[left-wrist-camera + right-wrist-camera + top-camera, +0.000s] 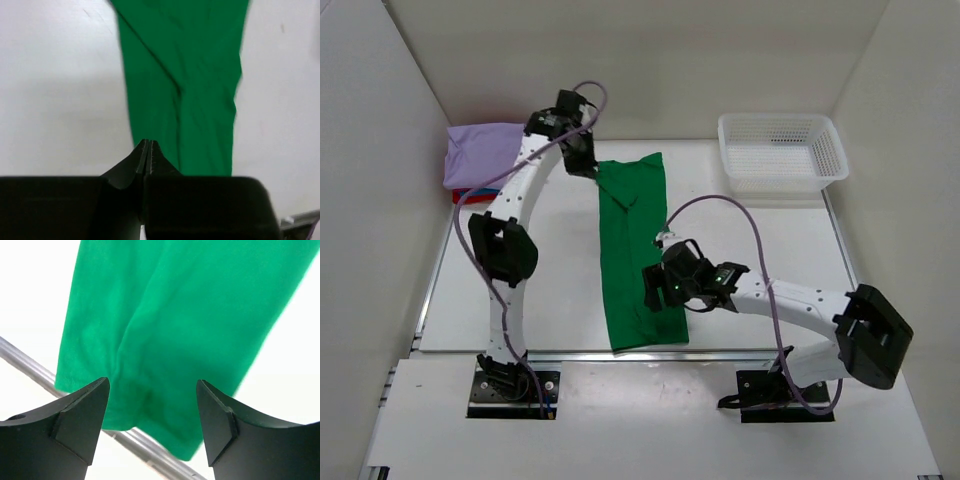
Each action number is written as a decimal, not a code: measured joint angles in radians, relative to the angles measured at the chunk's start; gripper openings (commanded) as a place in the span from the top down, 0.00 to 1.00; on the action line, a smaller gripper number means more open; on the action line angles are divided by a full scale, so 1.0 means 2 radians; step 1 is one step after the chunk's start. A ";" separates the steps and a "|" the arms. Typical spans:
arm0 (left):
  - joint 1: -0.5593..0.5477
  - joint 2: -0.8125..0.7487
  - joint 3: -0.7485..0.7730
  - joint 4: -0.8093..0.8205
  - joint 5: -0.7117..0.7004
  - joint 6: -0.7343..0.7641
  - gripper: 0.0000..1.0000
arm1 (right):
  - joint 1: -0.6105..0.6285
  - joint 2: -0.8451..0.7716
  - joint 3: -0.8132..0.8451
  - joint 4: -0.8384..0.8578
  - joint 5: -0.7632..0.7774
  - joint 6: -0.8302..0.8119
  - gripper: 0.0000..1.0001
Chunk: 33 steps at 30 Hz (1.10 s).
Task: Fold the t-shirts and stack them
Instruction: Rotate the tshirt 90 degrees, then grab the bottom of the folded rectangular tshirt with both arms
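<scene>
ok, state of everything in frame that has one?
green t-shirt: folded into a long strip, flat on the table.
lavender t-shirt: folded, at the far left.
white basket: upright, empty.
left gripper: shut and empty, raised clear of the green t-shirt.
right gripper: open over its near end.

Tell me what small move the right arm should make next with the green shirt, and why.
Probably lower the right gripper and close on the near end of the green t-shirt: its jaws stand open above that cloth, while the left gripper is shut and raised clear of it.
</scene>
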 measured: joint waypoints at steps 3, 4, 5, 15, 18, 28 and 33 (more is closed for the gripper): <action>-0.067 -0.110 -0.146 0.013 -0.029 0.000 0.84 | -0.029 -0.029 -0.002 -0.005 0.004 -0.013 0.32; -0.087 -0.150 -0.212 0.036 -0.029 -0.004 0.80 | -0.036 -0.037 -0.003 -0.009 0.006 -0.014 0.32; -0.109 -0.206 -0.302 0.055 -0.027 -0.008 0.78 | -0.044 -0.047 -0.007 -0.014 0.008 -0.014 0.33; -0.185 -0.562 -0.809 0.212 -0.022 -0.115 0.56 | -0.082 -0.148 -0.104 -0.100 0.018 0.019 0.40; -0.225 -0.597 -0.885 0.262 -0.026 -0.156 0.57 | -0.078 -0.162 -0.127 -0.113 0.017 0.039 0.41; -0.349 -0.532 -0.933 0.369 -0.061 -0.248 0.58 | -0.030 -0.162 -0.163 -0.097 0.004 0.101 0.43; -0.367 -0.512 -0.933 0.371 -0.066 -0.262 0.57 | -0.026 -0.157 -0.163 -0.078 -0.004 0.113 0.45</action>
